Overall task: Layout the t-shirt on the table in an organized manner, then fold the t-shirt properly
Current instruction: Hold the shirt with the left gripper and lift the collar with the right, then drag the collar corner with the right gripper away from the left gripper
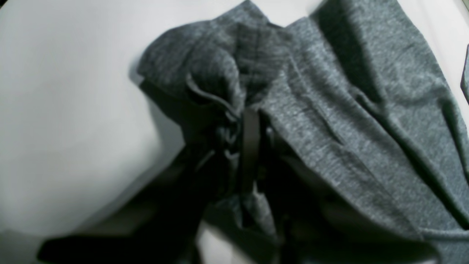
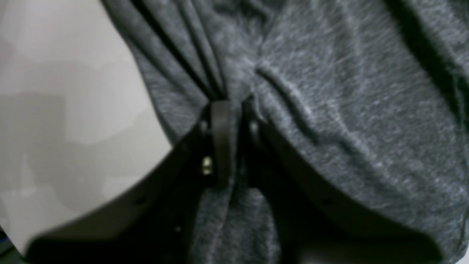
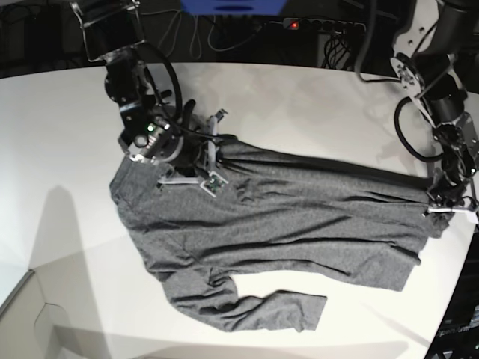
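Stretching the dark heather-grey knit t-shirt (image 3: 284, 224) flat is best done evenly: cloth is pinched by left gripper (image 1: 251, 143) and right gripper (image 2: 234, 113).

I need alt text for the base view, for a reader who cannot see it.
A dark grey long-sleeved t-shirt lies spread across a white table, one sleeve bent toward the near edge. The right gripper is at the shirt's far edge and the left gripper at its opposite end.

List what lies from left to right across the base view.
Bare table → right gripper on the shirt's upper edge → t-shirt body → left gripper at the shirt's right end.
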`<action>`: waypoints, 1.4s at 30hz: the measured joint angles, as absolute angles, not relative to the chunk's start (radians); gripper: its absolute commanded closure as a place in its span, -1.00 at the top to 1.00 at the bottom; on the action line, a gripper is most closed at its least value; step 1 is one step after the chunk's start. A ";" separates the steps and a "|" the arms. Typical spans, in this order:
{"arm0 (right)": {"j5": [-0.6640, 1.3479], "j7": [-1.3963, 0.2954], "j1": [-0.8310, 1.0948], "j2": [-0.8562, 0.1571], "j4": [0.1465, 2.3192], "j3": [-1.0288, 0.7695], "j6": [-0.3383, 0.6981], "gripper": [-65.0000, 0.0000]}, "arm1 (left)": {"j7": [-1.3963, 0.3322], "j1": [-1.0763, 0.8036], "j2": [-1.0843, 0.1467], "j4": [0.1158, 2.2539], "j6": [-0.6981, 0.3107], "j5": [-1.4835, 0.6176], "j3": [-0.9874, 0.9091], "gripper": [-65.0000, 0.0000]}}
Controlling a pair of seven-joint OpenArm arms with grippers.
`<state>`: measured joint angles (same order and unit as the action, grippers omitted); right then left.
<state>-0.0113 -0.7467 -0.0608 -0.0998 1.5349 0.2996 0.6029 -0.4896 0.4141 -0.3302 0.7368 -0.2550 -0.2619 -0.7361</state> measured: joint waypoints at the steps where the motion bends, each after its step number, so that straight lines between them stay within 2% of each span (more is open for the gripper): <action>1: -0.011 -0.747 -0.066 -0.104 1.535 0.300 0.603 -0.57 | -0.490 0.417 -0.328 0.737 -0.255 -0.262 -0.736 -1.00; 3: -0.011 -0.741 -0.081 -0.115 1.535 0.299 0.603 -0.52 | -0.494 0.417 -0.321 0.761 -0.255 -0.260 -0.737 -1.00; 14: -0.018 -0.741 -0.104 -0.097 1.536 0.150 0.603 -0.49 | -0.497 0.424 -0.319 0.817 -0.257 -0.265 -0.738 -1.00; 19: -0.021 -0.747 -0.029 -0.100 1.626 0.147 0.603 -0.49 | -0.496 0.424 -0.315 0.818 -0.254 -0.261 -0.738 -1.00; 21: -0.019 -0.748 0.022 -0.102 1.692 0.149 0.603 -0.39 | -0.498 0.424 -0.312 0.819 -0.255 -0.262 -0.738 -1.00; 26: -0.019 -0.796 0.113 -0.102 1.780 0.150 0.603 0.05 | -0.497 0.424 -0.311 0.819 -0.254 -0.260 -0.737 -1.00; 28: -0.017 -0.815 0.146 -0.102 1.779 0.134 0.604 0.15 | -0.496 0.425 -0.311 0.819 -0.255 -0.262 -0.737 -1.00; 36: -0.022 -0.727 0.260 -0.105 1.780 -0.103 0.605 0.16 | -0.497 0.425 -0.310 0.819 -0.255 -0.262 -0.738 -1.00; 42: -0.019 -0.722 0.318 -0.104 1.779 -0.172 0.606 0.16 | -0.497 0.425 -0.310 0.819 -0.254 -0.262 -0.738 -1.00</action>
<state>-0.0189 -0.7223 0.3183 -0.1043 1.7794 -0.1719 0.6056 -0.4969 0.4248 -0.3103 0.8192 -0.2543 -0.2615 -0.7376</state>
